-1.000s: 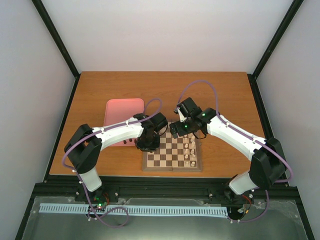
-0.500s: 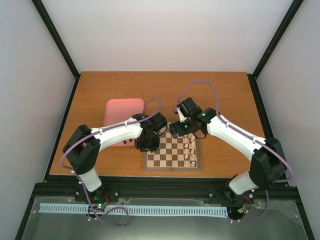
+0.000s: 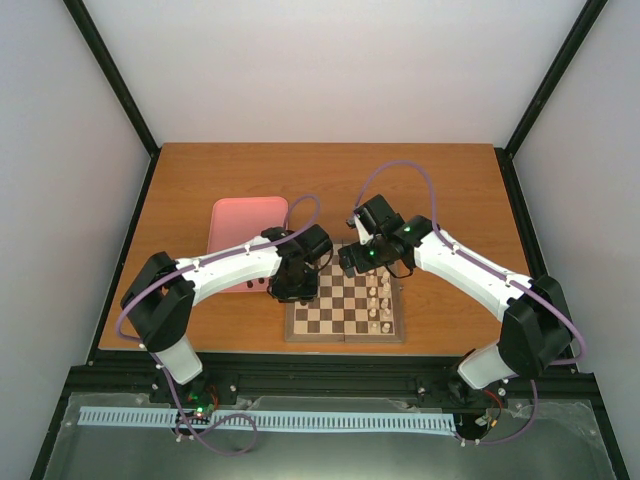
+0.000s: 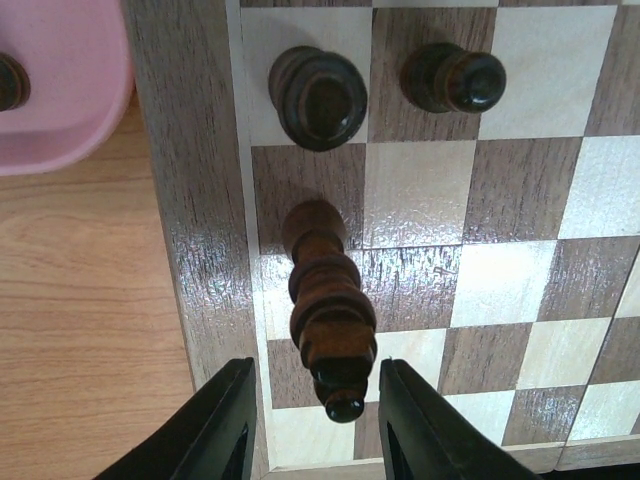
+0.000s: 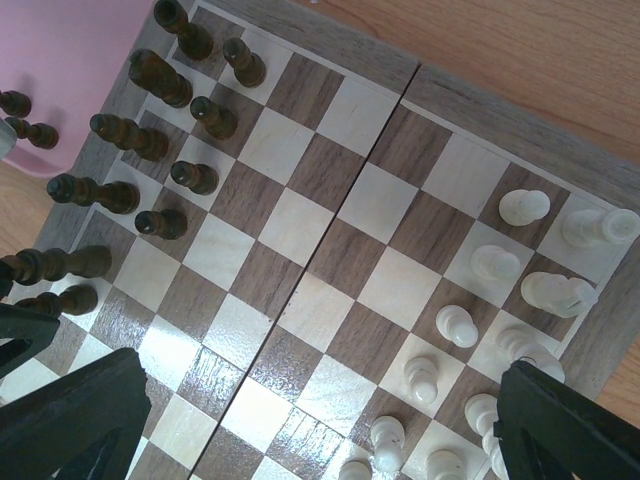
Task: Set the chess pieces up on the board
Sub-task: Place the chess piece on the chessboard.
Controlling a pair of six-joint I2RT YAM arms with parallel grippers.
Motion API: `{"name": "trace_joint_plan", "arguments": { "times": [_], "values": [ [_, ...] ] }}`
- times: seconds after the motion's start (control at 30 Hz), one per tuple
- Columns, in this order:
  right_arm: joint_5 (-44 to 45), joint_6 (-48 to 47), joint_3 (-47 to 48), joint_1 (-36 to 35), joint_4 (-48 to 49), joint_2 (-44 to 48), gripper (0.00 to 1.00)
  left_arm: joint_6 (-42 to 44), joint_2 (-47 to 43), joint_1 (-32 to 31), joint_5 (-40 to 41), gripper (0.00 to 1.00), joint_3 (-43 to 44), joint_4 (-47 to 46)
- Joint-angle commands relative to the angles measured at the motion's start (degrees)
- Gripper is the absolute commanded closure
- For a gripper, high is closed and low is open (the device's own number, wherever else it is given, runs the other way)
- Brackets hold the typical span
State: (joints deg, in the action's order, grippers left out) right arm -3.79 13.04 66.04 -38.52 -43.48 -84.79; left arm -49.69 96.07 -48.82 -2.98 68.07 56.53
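Left gripper (image 4: 315,430) has its fingers slightly parted either side of a tall dark brown turned-wood chess piece (image 4: 325,300), not pinching it. The piece stands on the edge file of the square checkered wooden board (image 4: 200,230). I'd back off straight up so neither pad clips its head. Right gripper (image 5: 320,435) hangs spread wide, empty. Its wrist view shows the cream-white pieces (image 5: 545,290) opposite.

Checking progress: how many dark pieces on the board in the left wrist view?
3: a wide piece on an edge square, a pawn beside it, a tall piece lower in view. Others may be unseen.
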Motion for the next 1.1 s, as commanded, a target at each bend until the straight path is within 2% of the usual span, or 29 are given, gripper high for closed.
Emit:
{"name": "trace_joint_plan", "arguments": {
  "times": [0.0, 0.2, 0.43, 0.67, 0.73, 0.87, 1.07],
  "values": [
    [-0.4, -0.7, 0.4, 0.6, 0.3, -0.4, 0.06, 0.0, -1.8, -0.5, 0.6, 0.63, 0.2, -0.5],
    [0.3, -1.2, 1.1, 0.6, -0.8, -0.9, 0.05, 1.6, -2.7, -0.5, 0.4, 0.52, 1.5, -0.5],
    [-0.3, -1.4, 2.4, 0.6, -2.0, -0.9, 0.05, 3.0, -4.5, -0.4, 0.7, 0.48, 2.5, -0.1],
    [-0.4, -1.3, 2.4, 0.3, -3.7, 0.8, 0.05, 5.1, -10.2, 1.1, 4.7, 0.46, 3.4, 5.6],
    [-0.5, -1.3, 3.4, 0.0, -4.2, 0.9, 0.00, 5.7, -13.1, 3.0, 5.0, 0.46, 1.3, 6.3],
    [-1.5, -0.4, 5.2, -1.5, -5.3, 1.2, 0.00, 8.5, -19.0, 9.6, 5.8, 0.45, -1.4, 7.2],
    [-6.4, 1.6, 5.9, -5.4, -6.2, 3.8, 0.00, 15.6, -22.5, 20.4, 6.3, 0.44, -3.1, 6.9]
  ]
}}
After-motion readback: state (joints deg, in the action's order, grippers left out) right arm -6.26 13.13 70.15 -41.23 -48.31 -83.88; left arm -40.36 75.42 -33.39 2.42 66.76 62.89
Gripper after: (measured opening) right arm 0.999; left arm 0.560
